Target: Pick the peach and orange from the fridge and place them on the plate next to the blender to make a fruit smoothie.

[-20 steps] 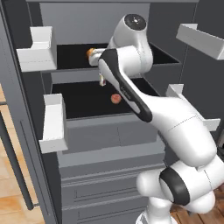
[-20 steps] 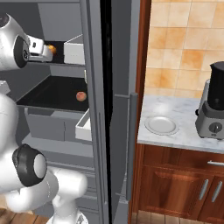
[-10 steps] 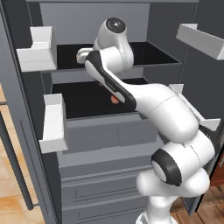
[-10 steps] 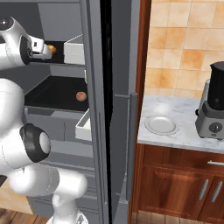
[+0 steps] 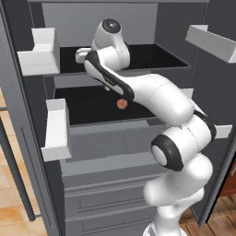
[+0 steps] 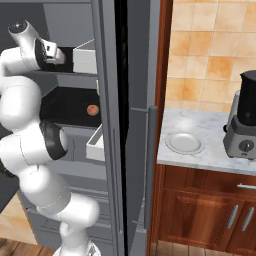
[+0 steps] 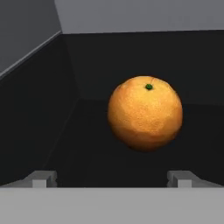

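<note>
I have the arm reaching into the fridge (image 5: 27,138), with the hand on the upper black shelf, at the upper middle of the left base view. In the hand view the orange (image 7: 145,113) sits on that shelf straight ahead of the gripper (image 7: 112,178), a little right of the centre of the frame and above the two finger tips. The tips stand wide apart at the bottom of the frame, one low left and one low right, so the jaws are open and they hold nothing. The orange lies between their two lines but nearer to the right one, and it is not yet between the fingers; I judge there is some bare shelf between them and the fruit.

This is the relation I must watch: the fruit is ahead and slightly to the right in the hand view. It is a ball, so it has no long axis to match. I think the next move is forward with a small correction to the right, then closing.

The peach (image 5: 122,104) rests on the lower shelf, at the middle of the left base view, apart from the hand. The plate (image 6: 185,143) waits on the counter at the right of the right base view, just beside the blender (image 6: 243,124).
</note>
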Robot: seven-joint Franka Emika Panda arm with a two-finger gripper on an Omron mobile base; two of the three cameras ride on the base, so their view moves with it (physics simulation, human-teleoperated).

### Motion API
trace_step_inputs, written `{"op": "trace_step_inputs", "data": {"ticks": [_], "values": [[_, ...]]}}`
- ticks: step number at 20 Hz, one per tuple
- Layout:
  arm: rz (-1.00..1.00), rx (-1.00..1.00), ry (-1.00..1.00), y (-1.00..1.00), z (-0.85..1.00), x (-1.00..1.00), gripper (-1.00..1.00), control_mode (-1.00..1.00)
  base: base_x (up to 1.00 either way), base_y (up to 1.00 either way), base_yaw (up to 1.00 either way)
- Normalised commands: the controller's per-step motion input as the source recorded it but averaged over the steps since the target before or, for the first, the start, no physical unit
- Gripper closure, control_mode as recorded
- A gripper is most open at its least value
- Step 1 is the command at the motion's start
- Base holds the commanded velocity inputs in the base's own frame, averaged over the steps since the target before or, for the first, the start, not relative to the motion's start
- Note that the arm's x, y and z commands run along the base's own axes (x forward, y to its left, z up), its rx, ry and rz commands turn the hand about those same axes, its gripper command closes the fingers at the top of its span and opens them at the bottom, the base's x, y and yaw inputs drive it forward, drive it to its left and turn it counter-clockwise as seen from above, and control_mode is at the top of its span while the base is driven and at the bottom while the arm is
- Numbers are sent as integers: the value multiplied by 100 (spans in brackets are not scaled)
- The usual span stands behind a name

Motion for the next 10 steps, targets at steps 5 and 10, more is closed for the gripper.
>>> {"op": "trace_step_inputs", "data": {"ticks": [5, 10], "values": [[0, 0, 1, 0, -4, 55, -100, -100, 0, 0, 0], [0, 0, 1, 1, -2, 39, -100, -100, 0, 0, 0]]}}
